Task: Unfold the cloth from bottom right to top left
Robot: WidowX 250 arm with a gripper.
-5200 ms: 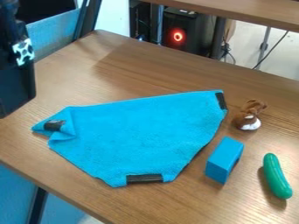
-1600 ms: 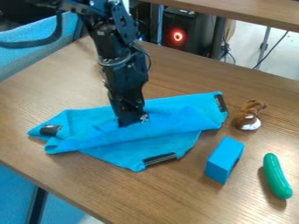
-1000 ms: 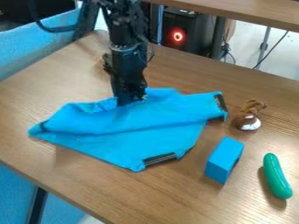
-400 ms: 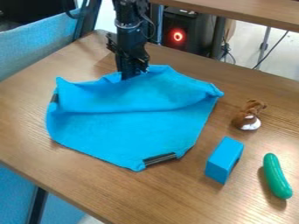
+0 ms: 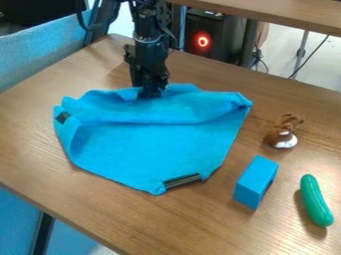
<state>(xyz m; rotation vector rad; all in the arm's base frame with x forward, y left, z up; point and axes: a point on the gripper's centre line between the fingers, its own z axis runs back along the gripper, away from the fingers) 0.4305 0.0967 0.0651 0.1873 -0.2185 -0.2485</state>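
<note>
The cloth (image 5: 150,149) lies left of centre on the bench (image 5: 220,224), largely opened, its left side curled. At its upper edge is the tool (image 5: 152,94); whether wide or closed, I can't tell. The top ridge and bunched right corner likely need flattening.

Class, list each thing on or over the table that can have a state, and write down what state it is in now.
Cloth: partly unfolded, a ridge across its upper part, edges uneven.
Tool: at the cloth's far edge, pointing down.
Blue block: resting on the table, apart from the cloth.
Green cucumber: lying on its side, whole.
Brown and white toy: resting on the table, right of the cloth.
</note>
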